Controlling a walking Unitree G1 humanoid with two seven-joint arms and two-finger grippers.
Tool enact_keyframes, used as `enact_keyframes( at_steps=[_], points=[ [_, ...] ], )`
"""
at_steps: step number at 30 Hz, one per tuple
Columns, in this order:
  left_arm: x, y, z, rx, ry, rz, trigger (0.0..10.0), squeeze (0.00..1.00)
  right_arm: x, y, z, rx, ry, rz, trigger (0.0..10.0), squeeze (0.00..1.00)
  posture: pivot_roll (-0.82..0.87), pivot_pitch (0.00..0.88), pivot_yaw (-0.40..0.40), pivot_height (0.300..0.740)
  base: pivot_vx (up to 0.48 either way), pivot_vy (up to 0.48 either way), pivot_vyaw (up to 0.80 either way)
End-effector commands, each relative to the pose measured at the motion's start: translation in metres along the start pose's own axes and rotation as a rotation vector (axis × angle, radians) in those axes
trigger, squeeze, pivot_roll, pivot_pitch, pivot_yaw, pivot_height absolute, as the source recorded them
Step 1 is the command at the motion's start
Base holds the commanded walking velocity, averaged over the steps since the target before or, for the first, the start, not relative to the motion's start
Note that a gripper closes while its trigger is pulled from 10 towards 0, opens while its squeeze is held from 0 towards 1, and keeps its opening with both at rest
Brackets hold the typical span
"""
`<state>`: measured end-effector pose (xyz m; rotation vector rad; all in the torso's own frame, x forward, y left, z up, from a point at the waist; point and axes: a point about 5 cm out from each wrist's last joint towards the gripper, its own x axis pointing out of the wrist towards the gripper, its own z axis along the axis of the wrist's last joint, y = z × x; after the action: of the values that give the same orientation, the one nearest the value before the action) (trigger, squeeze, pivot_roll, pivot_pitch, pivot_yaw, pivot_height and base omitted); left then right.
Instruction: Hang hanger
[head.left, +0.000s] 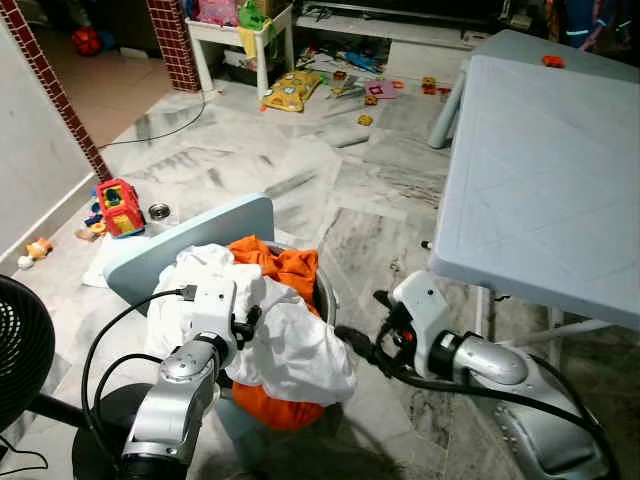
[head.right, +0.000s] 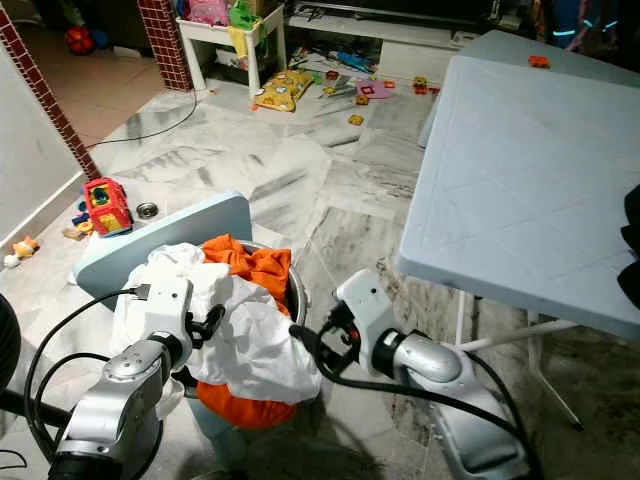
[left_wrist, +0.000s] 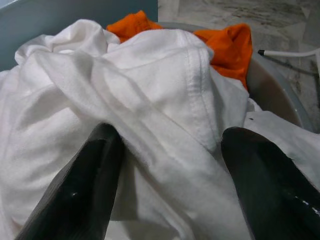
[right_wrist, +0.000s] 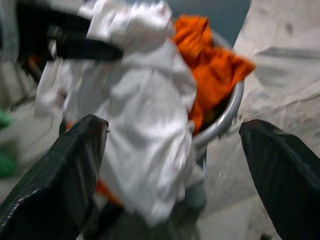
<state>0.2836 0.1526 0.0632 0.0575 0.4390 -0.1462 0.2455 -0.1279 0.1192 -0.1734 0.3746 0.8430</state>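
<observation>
Now the robot is leaning over a round metal basin (head.left: 325, 290) heaped with laundry, and both arms are working at it. No hanger can be made out anywhere in these pictures; if one is here, it is buried under the cloth or out of frame, and I cannot tell which.

On top a white garment (head.left: 290, 345) is spilling over the basin's near rim, with an orange garment (head.left: 285, 265) bunching behind it and hanging out below. The left gripper (left_wrist: 170, 175) is pressing down into the white garment, its two fingers (left_wrist: 85, 195) spread wide with a ridge of fabric running between them, not yet pinched. The right gripper (right_wrist: 172, 170) is hovering just beside the basin, fingers gaping well apart and holding nothing, pointing at the drooping white cloth.

As for handling, that white garment is looking soft, light and limp; it will probably sag and slide rather than hold any shape, so a fold or thick seam should give a surer grip than a flat patch. The raised ridge between the left fingers looks the best place. A hanger, by contrast, would be stiff and thin, likely best taken at the neck under its hook.

Beside them a pale blue table (head.left: 540, 180) is standing, toys (head.left: 118, 207) scattered beyond.
</observation>
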Motion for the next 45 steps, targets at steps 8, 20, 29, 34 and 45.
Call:
enact_keyframes(
  at_steps=[8, 20, 29, 34, 45],
  points=[
    [-0.012, 0.013, -0.012, -0.018, -0.009, 0.072, 0.0, 0.00, -0.007, 0.006, 0.000, 0.004, 0.022, 0.046, 10.0, 0.00, -0.12, 0.159, -0.014, 0.740, 0.000, 0.000, 0.00],
    [-0.030, 0.038, -0.018, -0.163, -0.022, 0.291, 0.0, 0.00, -0.001, 0.005, 0.004, -0.058, 0.019, 0.069, 10.0, 0.00, -0.10, 0.161, -0.024, 0.740, 0.000, 0.000, 0.00],
    [-0.037, 0.032, -0.024, -0.159, 0.037, 0.276, 0.0, 0.00, 0.001, 0.005, 0.005, -0.087, 0.024, 0.081, 10.0, 0.00, -0.10, 0.158, -0.030, 0.740, 0.000, 0.000, 0.00],
    [-0.044, 0.018, -0.029, -0.102, 0.070, 0.212, 3.3, 0.00, 0.003, 0.005, 0.005, -0.105, 0.025, 0.082, 10.0, 0.00, -0.09, 0.154, -0.034, 0.740, 0.000, 0.000, 0.00],
    [-0.057, 0.009, -0.023, 0.120, 0.051, 0.138, 10.0, 1.00, 0.007, 0.004, 0.005, -0.123, 0.024, 0.089, 10.0, 0.00, -0.08, 0.150, -0.043, 0.740, 0.000, 0.000, 0.00]
  ],
)
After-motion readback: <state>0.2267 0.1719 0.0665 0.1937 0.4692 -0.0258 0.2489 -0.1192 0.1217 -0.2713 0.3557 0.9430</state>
